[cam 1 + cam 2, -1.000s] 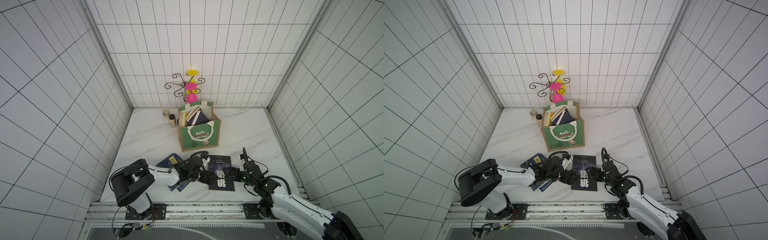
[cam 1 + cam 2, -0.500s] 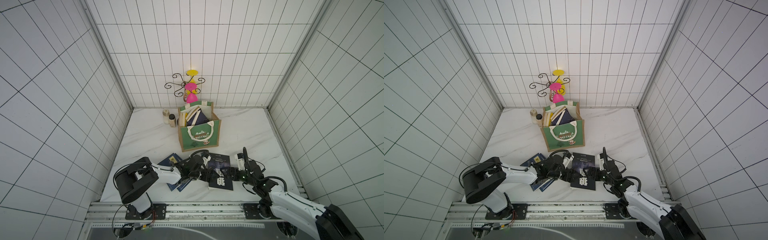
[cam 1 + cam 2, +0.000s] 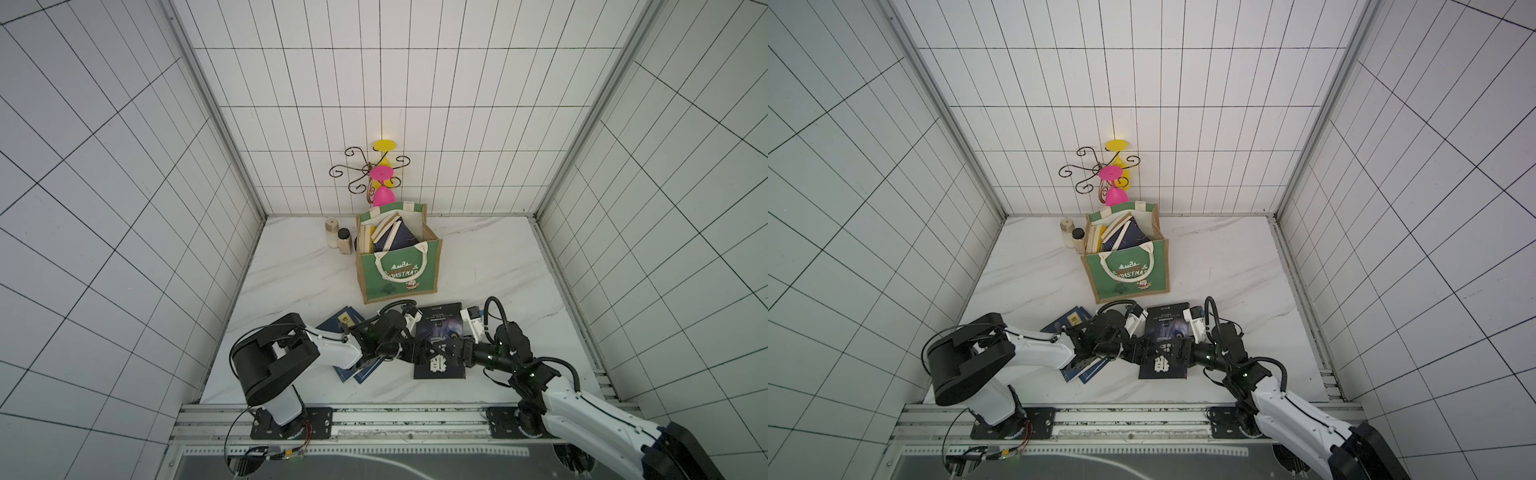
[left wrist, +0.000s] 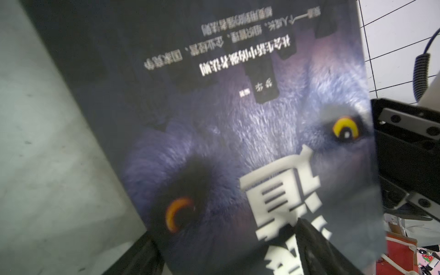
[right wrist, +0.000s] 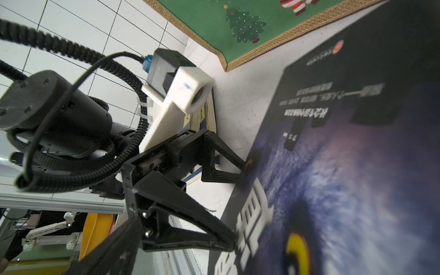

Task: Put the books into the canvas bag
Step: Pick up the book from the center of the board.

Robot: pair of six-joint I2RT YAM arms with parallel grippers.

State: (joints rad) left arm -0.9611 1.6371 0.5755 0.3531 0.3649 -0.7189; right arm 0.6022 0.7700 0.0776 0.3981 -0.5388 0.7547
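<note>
Top views first: the wolf-cover book lies about where it was a second ago, near the middle of the counter's front edge. Back then the right gripper sat off its right side. Now it and the left gripper have both crowded in over the lower half of the cover, so I'd guess the pick-up is only just starting. Head count: one canvas bag toward the back edge with maybe five paperbacks leaning inside (too jumbled to be sure), one wolf book out front, and at least two navy books toward the front left corner, maybe three, since the arm hides part. There are also two bottles beside the bag, and two goblets on one wire stand. The left wrist view is basically all cover, with one dark finger over it. The right gripper's body pokes out past the far edge with its pincer hidden, so I can't tell if it's released or clenched. In the right wrist view, the left pincer is spread wide, with both fingertips up against the book's long edge and nothing pinched. The bag's green panel sits just past the book's end, not touching.
</note>
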